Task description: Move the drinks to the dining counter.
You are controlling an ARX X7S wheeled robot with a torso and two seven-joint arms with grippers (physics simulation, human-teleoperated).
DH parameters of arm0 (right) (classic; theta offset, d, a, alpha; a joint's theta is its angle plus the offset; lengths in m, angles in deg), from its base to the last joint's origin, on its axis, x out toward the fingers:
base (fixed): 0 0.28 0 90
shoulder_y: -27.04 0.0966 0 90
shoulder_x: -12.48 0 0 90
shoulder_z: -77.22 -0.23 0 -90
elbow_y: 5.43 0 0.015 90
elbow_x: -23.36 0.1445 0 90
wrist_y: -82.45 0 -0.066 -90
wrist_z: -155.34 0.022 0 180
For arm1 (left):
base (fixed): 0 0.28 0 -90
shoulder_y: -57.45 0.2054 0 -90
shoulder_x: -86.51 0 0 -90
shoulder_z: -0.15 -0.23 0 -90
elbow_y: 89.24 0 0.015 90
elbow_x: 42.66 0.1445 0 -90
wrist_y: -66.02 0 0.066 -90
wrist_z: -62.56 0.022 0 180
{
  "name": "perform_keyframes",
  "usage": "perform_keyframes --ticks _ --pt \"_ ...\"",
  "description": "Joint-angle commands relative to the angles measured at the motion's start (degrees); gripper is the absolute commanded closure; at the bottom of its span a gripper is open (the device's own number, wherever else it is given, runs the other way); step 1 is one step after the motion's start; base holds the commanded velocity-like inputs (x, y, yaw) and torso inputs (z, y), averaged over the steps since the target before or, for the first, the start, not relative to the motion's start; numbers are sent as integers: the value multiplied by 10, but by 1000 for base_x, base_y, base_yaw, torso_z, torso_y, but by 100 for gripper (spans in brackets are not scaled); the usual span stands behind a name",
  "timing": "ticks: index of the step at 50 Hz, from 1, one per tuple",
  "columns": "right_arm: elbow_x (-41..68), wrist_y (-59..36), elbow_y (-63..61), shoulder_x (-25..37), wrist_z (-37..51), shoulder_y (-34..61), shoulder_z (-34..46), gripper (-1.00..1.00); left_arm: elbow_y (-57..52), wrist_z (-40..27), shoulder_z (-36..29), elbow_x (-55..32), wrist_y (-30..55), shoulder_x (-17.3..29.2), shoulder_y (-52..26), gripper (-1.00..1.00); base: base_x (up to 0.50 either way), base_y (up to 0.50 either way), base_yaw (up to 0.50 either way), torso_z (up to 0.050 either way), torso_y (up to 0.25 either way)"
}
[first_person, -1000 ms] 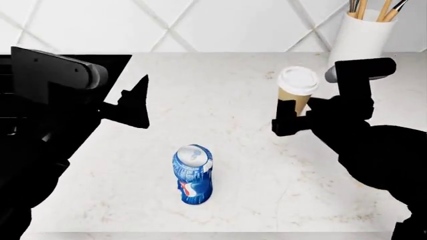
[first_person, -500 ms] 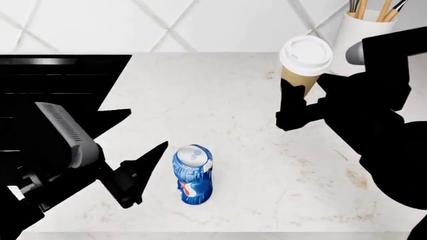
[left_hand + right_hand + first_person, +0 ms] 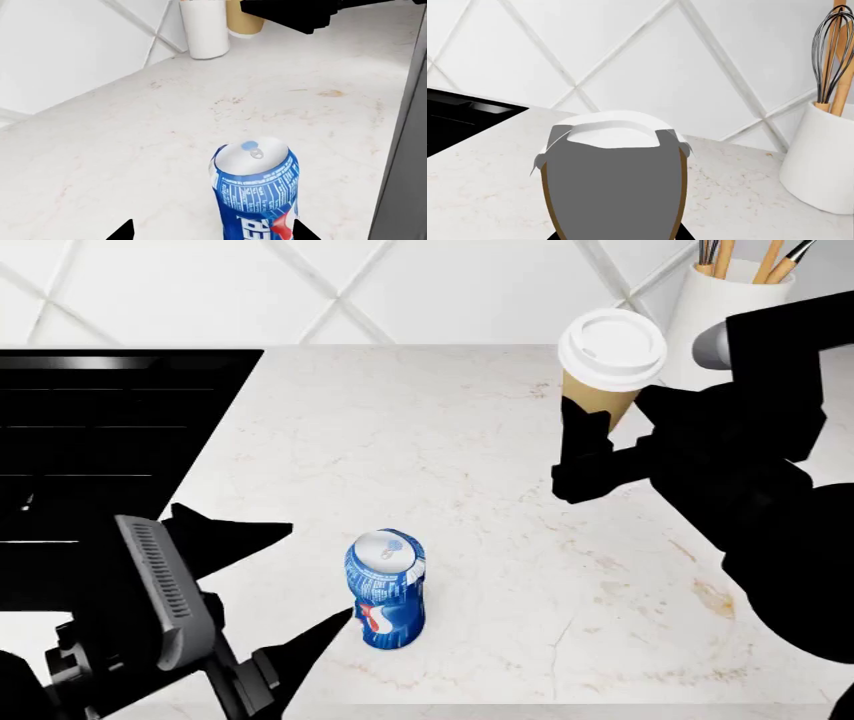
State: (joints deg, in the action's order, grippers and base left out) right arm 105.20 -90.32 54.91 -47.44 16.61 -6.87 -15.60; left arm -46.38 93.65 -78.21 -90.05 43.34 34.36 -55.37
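A blue soda can (image 3: 386,590) stands upright on the white marble top (image 3: 507,500). My left gripper (image 3: 320,572) is open just left of it. In the left wrist view the can (image 3: 257,190) sits between the spread fingertips, close to one fingertip (image 3: 300,231) and apart from the other. My right gripper (image 3: 607,435) is shut on the tan coffee cup (image 3: 610,360) with a white lid and holds it above the marble. The cup (image 3: 614,185) takes up the lower middle of the right wrist view. The dining counter is out of view.
A black cooktop (image 3: 120,420) is set into the marble at the left. A white utensil holder (image 3: 727,300) with brushes and a whisk stands at the back right, close to the raised cup. A tiled wall (image 3: 400,285) runs behind. The marble's front edge lies just below the can.
My left gripper has swung from the back left toward the front edge and now flanks the can. My right gripper lifted the cup a second ago and has held still since.
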Motion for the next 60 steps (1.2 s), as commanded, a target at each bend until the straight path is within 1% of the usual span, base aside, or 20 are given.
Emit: perform_keyframes --ticks 1,10,14,17,31,47,57,58,60 --pt "10 7 -2 10 8 0 4 100 9 16 -40 22 -29 4 17 -100 0 0 0 0 0" --pt "17 14 -2 17 11 -1 9 100 29 20 -75 42 -47 -2 13 -100 0 0 0 0 0" --pt "17 19 -3 21 9 -5 10 100 50 19 -104 61 -58 -11 -1 -100 0 0 0 0 0" --pt "19 22 -3 24 10 -5 10 100 53 24 -122 68 -60 -9 -4 -100 0 0 0 0 0" --pt "32 28 -1 29 21 1 20 100 76 33 -152 77 -82 -23 -15 -100 0 0 0 0 0" --pt "20 48 -5 41 5 -17 22 100 118 47 -213 100 -99 -47 -60 -100 0 0 0 0 0" --pt "27 53 -6 44 12 -16 25 100 164 47 -252 135 -134 -73 -75 -100 0 0 0 0 0" --pt "29 53 -6 45 13 -16 26 100 167 39 -256 148 -143 -75 -74 100 0 0 0 0 0" --pt "35 52 -6 46 19 -15 26 100 165 40 -253 142 -140 -75 -75 100 0 0 0 0 0"
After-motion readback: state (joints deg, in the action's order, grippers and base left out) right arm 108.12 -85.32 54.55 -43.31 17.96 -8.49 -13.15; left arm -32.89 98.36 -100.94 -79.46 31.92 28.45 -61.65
